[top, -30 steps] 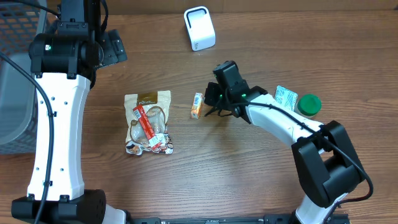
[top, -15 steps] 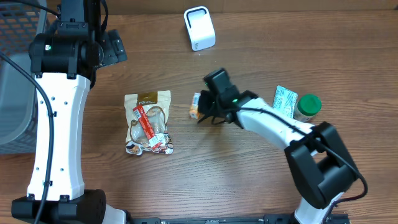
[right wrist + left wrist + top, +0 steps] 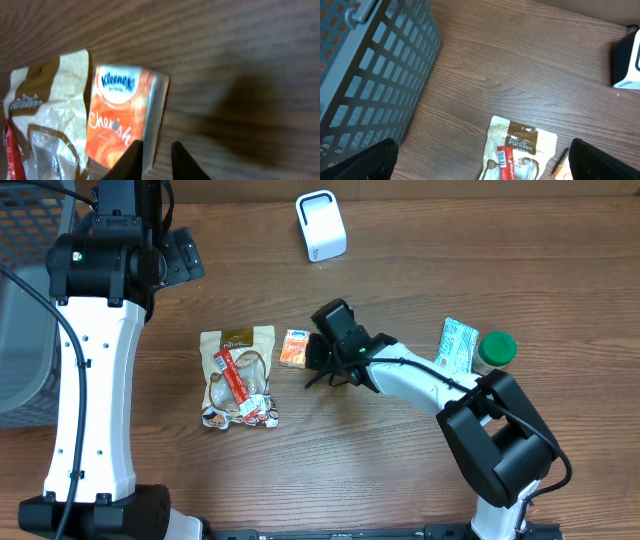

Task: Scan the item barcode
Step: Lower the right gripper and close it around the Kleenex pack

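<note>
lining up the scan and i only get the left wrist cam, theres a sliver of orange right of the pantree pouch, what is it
Observer: An orange Kleenex tissue pack, lying printed face up on the table beside the pouch.
Operator: is the right gripper on it
Observer: The right gripper is at the pack's right edge, with a fingertip on either side of that edge. I cannot tell whether it grips.
Operator: anything else out there to scan
Observer: A green-lidded jar and a white printed packet sit side by side at the table's right.
</note>
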Available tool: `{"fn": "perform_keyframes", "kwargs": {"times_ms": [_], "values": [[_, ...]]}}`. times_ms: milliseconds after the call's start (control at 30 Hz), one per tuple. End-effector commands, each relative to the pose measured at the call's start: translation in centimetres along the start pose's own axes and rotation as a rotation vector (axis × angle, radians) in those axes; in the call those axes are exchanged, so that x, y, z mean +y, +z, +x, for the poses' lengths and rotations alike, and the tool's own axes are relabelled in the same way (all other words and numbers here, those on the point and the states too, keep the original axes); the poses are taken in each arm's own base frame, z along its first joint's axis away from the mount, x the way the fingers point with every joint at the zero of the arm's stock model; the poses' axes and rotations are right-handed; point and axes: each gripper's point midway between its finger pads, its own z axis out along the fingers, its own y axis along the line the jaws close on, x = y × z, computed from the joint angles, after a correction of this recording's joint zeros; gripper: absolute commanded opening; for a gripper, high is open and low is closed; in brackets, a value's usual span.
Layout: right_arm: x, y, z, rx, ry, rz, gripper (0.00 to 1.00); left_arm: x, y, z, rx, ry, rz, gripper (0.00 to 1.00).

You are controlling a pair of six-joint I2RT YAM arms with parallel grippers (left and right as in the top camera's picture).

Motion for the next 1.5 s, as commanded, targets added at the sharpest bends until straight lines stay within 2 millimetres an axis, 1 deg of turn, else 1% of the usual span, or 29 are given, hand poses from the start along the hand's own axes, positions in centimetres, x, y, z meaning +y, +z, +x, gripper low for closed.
{"fn": "perform_keyframes", "kwargs": {"times_ms": [0,167,300,467,633,733,867,1067,1133,1200,1367,1467], "values": [[-0.1,0.0,-0.7,-0.03,0.005,-0.003,0.24,0.0,-0.5,-0.3,-0.018,0.011,0.0,1.0],[0.8,0.0,-1.3,-0.055,-0.002,-0.041,0.25,0.0,-0.5,-0.3,-0.018,0.011,0.0,1.0],[0.5,0.5,-1.1,-0.047,0.0,-0.032,0.26,0.0,-0.5,-0.3,-0.018,0.011,0.0,1.0],[-0.7,2.3,0.4,0.007,0.025,-0.007,0.27,0.0,-0.5,-0.3,-0.018,0.011,0.0,1.0],[-0.1,3.6,1.9,0.077,0.031,-0.065,0.27,0.0,-0.5,-0.3,-0.018,0.011,0.0,1.0],[-0.1,3.6,2.0,0.079,0.031,-0.07,0.27,0.0,-0.5,-0.3,-0.018,0.011,0.0,1.0],[0.3,3.3,1.6,0.07,0.03,-0.079,0.31,0.0,-0.5,-0.3,-0.018,0.011,0.0,1.0],[2.9,0.8,-0.9,-0.013,0.013,-0.16,0.33,0.0,-0.5,-0.3,-0.018,0.011,0.0,1.0],[3.4,0.5,-1.3,-0.03,0.01,-0.177,0.33,0.0,-0.5,-0.3,-0.018,0.011,0.0,1.0],[3.4,0.5,-1.3,-0.03,0.01,-0.177,0.33,0.0,-0.5,-0.3,-0.018,0.011,0.0,1.0],[2.5,1.3,-0.5,-0.002,0.016,-0.145,0.33,0.0,-0.5,-0.3,-0.018,0.011,0.0,1.0],[2.3,1.9,0.1,0.013,0.012,-0.137,0.33,0.0,-0.5,-0.3,-0.018,0.011,0.0,1.0]]}}
